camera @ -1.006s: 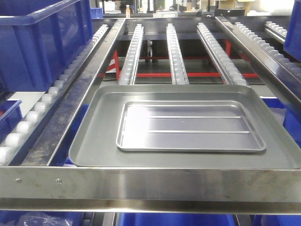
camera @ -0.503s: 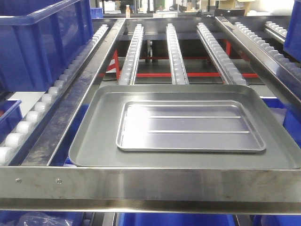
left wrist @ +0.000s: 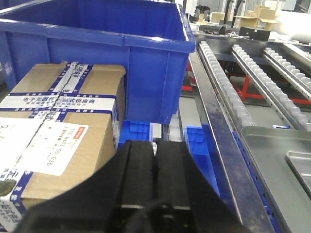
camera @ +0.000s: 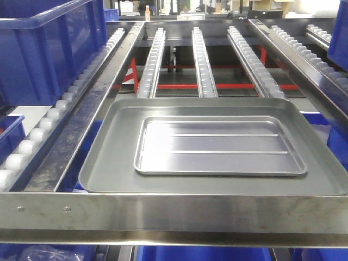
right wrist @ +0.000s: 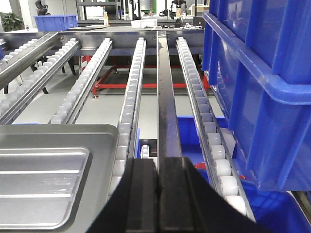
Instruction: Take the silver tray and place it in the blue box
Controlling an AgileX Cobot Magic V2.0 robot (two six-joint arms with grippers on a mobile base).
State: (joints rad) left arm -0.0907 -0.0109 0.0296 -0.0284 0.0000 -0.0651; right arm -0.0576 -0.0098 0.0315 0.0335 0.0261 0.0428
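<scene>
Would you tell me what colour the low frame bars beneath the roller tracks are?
Red; the bars show best in the exterior front-facing view.

We see a shiny rectangular steel tray (camera: 217, 145) with two raised ridges lying flat inside a larger dull grey flat tray (camera: 106, 157) | grey tray sits at the near end of the white roller tracks (camera: 204, 60), just behind the brushed steel front rail (camera: 174, 215) | we note a deep blue plastic crate (camera: 49, 49) upper left, well apart.
</scene>
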